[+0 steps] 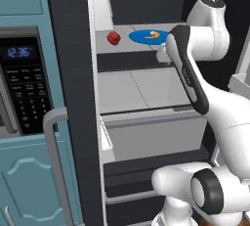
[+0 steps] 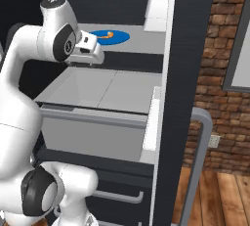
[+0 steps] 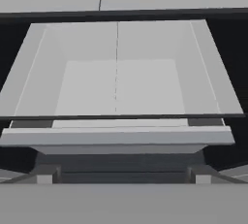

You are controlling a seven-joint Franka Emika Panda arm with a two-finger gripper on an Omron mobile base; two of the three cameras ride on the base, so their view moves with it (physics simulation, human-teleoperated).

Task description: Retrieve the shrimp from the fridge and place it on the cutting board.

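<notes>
Jaws stand wide apart, holding nothing.
Gripper (image 2: 95, 54) hangs just before the fridge (image 1: 73, 49) shelf, near the blue plate (image 1: 141, 37) bearing the shrimp (image 1: 153, 35).

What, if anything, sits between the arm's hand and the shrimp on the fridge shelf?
Nothing visible. The shrimp lies on a blue plate on the open fridge shelf, with the hand just in front of the shelf edge. A red fruit sits off to the plate's left, clear of that path.
</notes>
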